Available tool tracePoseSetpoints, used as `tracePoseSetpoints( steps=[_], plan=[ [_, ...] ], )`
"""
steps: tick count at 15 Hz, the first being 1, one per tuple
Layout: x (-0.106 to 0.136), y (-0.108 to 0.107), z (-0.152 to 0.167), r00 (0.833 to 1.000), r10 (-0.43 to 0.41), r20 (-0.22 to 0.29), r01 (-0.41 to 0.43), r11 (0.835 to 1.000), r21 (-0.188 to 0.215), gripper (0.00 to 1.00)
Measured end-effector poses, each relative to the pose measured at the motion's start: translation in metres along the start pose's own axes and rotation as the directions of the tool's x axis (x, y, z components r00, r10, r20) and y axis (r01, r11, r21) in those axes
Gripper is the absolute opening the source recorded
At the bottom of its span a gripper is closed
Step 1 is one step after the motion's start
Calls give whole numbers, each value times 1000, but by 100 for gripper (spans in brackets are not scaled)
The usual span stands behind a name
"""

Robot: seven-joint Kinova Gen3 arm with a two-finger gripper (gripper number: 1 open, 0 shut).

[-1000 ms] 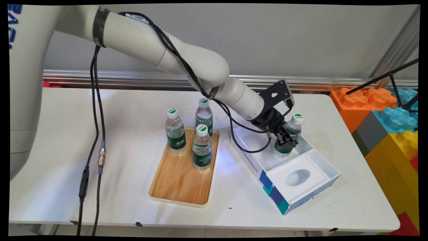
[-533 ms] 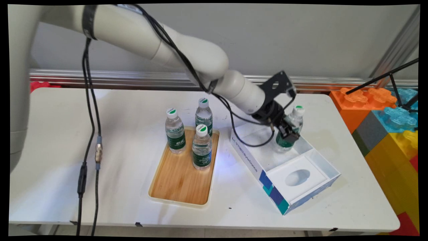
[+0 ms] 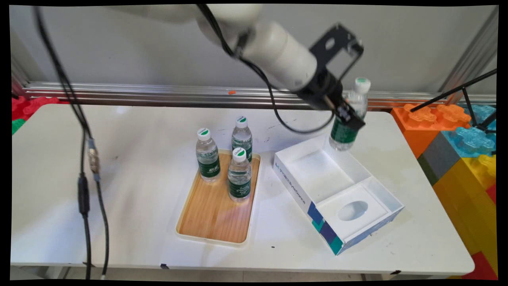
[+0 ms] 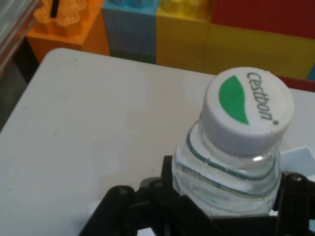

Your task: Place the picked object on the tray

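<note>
Main view: I read the gripper (image 3: 349, 117) as closed on a water bottle (image 3: 349, 119), clamped at label height, so the cap and shoulder stand free above the fingers. The bottle hangs clear of the table, slightly tilted with its cap leaning toward 1 o'clock, above the far corner of the white box (image 3: 337, 190). Nothing supports it from below, so I judge the grip alone carries it.

Hand view: the cap (image 4: 247, 109) with its green leaf mark fills the frame, and the black linkage closes round the bottle below its neck and shoulder on both sides; I see no gap between the fingers and the plastic.

The box lies open, set at an angle, at 4 o'clock from the tray (image 3: 216, 198); its larger compartment is bare and its smaller one holds a white insert with an oval cut-out. The wooden tray carries three upright bottles (image 3: 239, 174) bunched at its far end.

Surface: a white table (image 3: 119, 178) with scuffs and small dark marks. Behind it runs an aluminium rail under a grey wall. At 3 o'clock stand big coloured foam blocks (image 3: 464, 159) and a black stand leg.
</note>
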Motion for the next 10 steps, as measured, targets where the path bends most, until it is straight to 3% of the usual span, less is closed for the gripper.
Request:
tracePoseSetpoints(
  steps=[5, 10],
  plan=[
    [21, 17, -80, 999, -23, 32, 22, 1000, 17, 0],
    [10, 41, -176, 998, -5, 65, 5, 1000, 2, 0]
  ],
)
